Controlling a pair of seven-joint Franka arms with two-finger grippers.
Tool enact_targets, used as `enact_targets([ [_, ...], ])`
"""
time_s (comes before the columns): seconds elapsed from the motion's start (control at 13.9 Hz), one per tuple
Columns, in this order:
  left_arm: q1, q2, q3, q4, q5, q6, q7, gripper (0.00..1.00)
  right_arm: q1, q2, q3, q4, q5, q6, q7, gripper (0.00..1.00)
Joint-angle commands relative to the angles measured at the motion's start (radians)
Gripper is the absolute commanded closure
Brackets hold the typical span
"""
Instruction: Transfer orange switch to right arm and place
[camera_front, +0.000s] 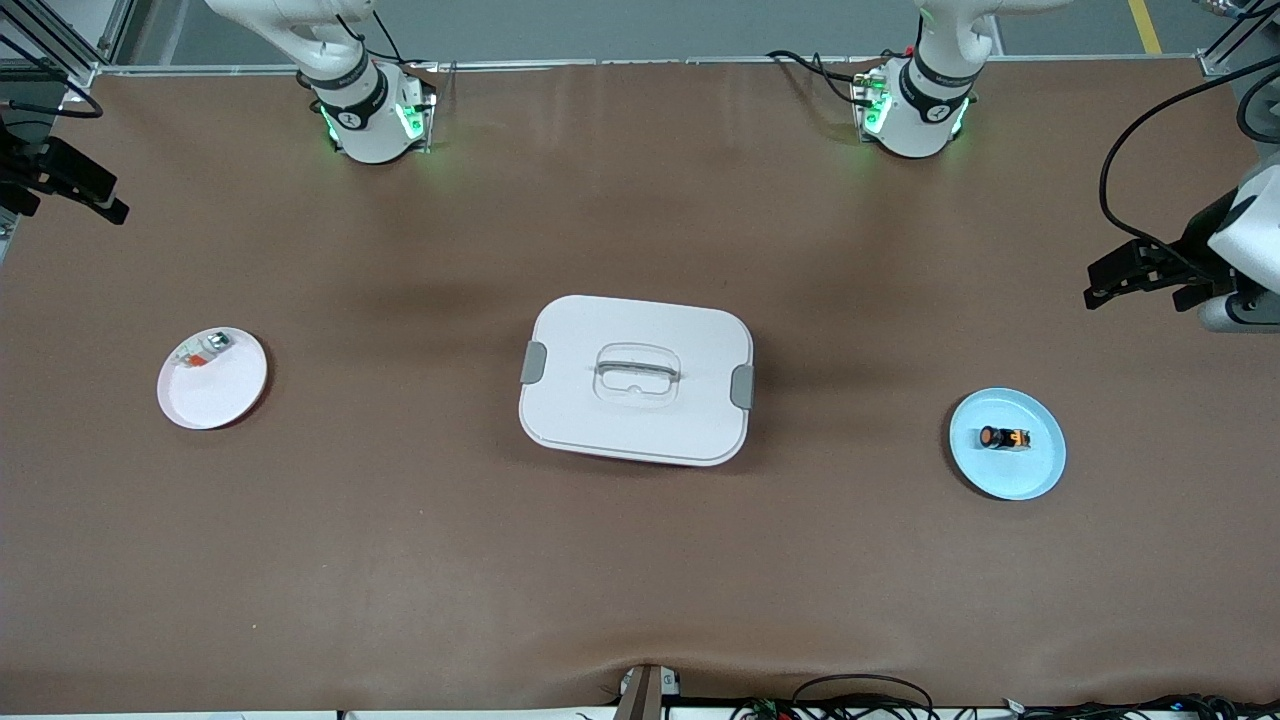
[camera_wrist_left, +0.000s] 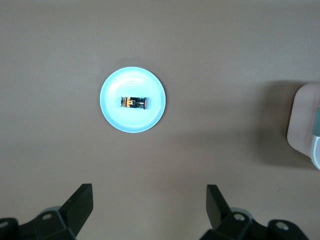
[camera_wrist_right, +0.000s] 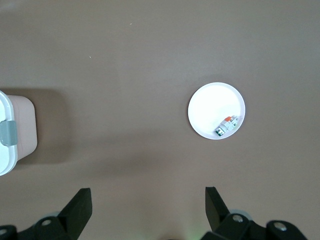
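My table (camera_front: 640, 580) is covered in brown, and the white box (camera_front: 636, 378) sits in the middle of it, lid shut, a grey clasp at each end and a handle sunk in the top. I place everything else from that box.

Toward my left arm's end from the box, and a little nearer the front camera, lies the blue plate (camera_front: 1007, 443). Toward my right arm's end, about level with the box, lies the white plate (camera_front: 212, 377). Both plates stand well apart from the box.

My left gripper (camera_front: 1140, 272) hangs in the air at the table's edge on my left arm's end, farther out from the box than the blue plate. Its fingers (camera_wrist_left: 80, 202) are spread wide and hold nothing. My right gripper (camera_front: 70, 185) hangs at the table's edge on my right arm's end, farther out than the white plate, its fingers (camera_wrist_right: 80, 205) equally wide apart and bare. This arm waits.

The switch (camera_front: 1003, 438) lies on its side in the middle of the blue plate, orange cap turned toward the box, gold terminals turned away from it. In my left wrist view the blue plate (camera_wrist_left: 132, 99) with the switch (camera_wrist_left: 134, 102) sits well clear of my open fingers, nothing touching it.

On the white plate's rim, at the edge farther from the front camera, rests a small white-and-grey part (camera_front: 204, 350) with an orange bit
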Motion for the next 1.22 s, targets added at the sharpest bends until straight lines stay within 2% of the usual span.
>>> enact_targets([
  [0.0,0.007,0.002,-0.006,0.021,-0.012,-0.021,0.019,0.0,-0.004,-0.024,0.003,-0.023,0.004,0.01,-0.002,0.0],
  [0.65,0.016,0.014,-0.005,0.012,-0.012,-0.034,0.027,0.0,-0.005,-0.024,0.001,-0.024,0.006,0.007,-0.008,0.0],
  [1.15,0.073,0.155,-0.003,0.006,-0.002,0.0,0.115,0.0,-0.005,-0.024,0.001,-0.026,0.006,0.007,-0.008,0.0],
])
